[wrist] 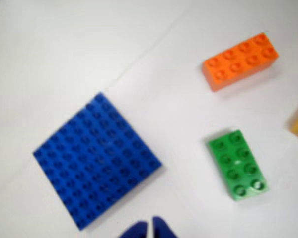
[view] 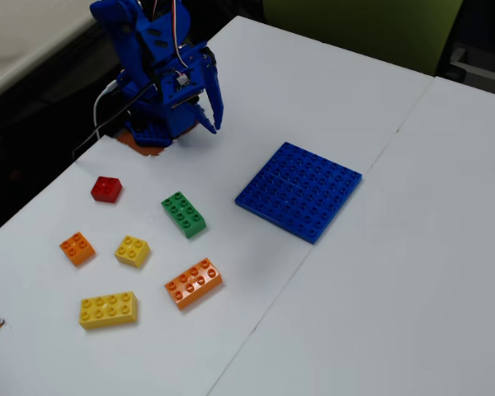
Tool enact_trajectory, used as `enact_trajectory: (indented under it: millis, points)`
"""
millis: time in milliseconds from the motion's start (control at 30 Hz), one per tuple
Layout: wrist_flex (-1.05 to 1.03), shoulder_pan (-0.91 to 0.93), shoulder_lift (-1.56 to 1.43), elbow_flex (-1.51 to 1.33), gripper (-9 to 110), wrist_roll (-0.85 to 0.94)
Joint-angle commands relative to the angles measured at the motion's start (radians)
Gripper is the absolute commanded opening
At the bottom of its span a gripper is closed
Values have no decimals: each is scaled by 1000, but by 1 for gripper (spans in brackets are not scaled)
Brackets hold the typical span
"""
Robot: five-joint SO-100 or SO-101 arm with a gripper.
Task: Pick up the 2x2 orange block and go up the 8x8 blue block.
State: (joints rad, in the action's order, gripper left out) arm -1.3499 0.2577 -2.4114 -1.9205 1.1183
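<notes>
The 2x2 orange block lies on the white table at the left of the fixed view, far from the arm; it is out of the wrist view. The 8x8 blue block lies flat near the table's middle and also shows in the wrist view. My blue gripper hangs above the table near the arm's base, left of the blue plate and apart from every brick. In the wrist view its two tips stand almost together at the bottom edge, with nothing between them.
A green 2x4 brick, a longer orange brick, a small yellow brick, a red brick and a long yellow brick lie left of the plate. A seam runs between two tabletops.
</notes>
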Motion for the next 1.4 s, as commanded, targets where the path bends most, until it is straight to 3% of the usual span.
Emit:
enact_trajectory:
  millis: [0, 367, 700, 1367]
  points:
    - [-144, 75, 98, 176, 1, 230]
    - [-201, 408, 267, 225, 5, 712]
    - [-38, 750, 434, 225, 7, 1131]
    - [383, 971, 675, 225, 15, 1552]
